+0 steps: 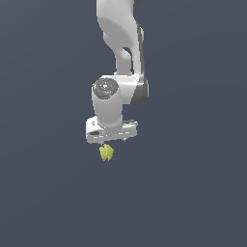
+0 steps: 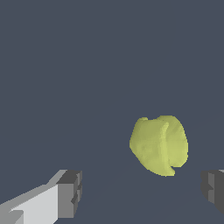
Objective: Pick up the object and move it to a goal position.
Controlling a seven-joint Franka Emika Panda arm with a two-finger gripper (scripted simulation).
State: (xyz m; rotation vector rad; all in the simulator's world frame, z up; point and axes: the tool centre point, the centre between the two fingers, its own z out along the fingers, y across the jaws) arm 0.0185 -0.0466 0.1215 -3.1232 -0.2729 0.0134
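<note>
The object (image 1: 106,153) is a small yellow-green lumpy item with lobed edges, lying on the dark grey surface just under the white gripper hand in the exterior view. My gripper (image 1: 112,141) hangs right above it, pointing down. In the wrist view the object (image 2: 159,144) shows large, beyond the fingertips and within the span between them, nearer to one dark finger pad (image 2: 213,189) than to the other (image 2: 70,192). The gripper (image 2: 142,192) is open wide, and nothing is held.
The white arm (image 1: 120,38) rises from the hand to the top of the exterior view. Around the object there is only the flat dark grey surface (image 1: 193,193). No goal marker shows.
</note>
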